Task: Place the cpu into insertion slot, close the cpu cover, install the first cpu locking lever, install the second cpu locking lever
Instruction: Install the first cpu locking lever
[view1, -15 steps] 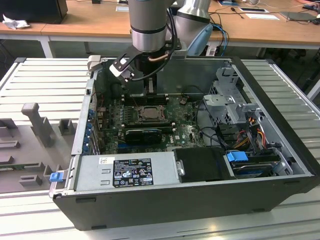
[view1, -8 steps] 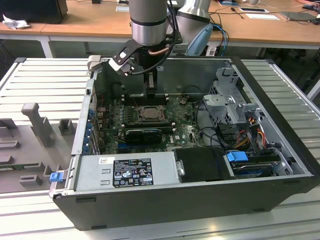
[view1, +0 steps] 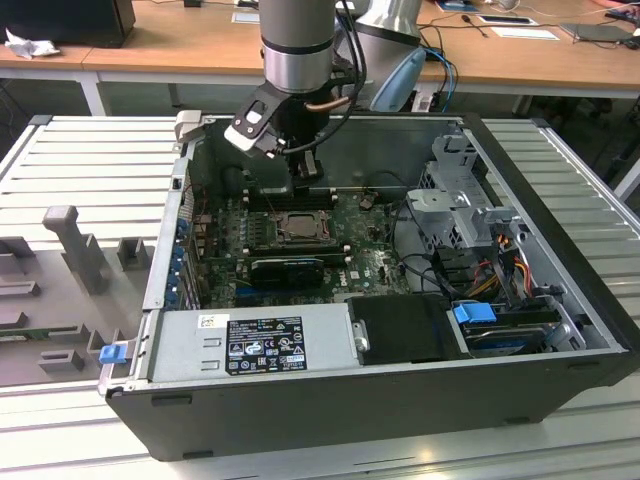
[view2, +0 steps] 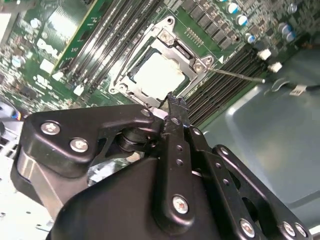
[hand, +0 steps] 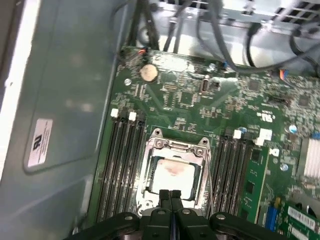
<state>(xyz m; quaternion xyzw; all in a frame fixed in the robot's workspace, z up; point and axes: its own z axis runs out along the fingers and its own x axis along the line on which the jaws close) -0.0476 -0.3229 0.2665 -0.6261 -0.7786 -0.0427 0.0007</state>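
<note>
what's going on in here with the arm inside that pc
A robot arm reaches into an open computer case. The cpu already sits in the insertion slot, and the cpu cover looks folded down around it. The gripper, shut and holding nothing, hovers at the slot's edge. One thin locking lever sticks out over the memory slots, apparently not latched.

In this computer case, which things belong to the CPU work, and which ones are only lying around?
Belong to the job: cpu, lying in the insertion slot; cpu cover around it; thin locking lever; tool, shut, close to the cpu.
Only lying around: memory slots; coin battery; graphics card; power supply.
</note>
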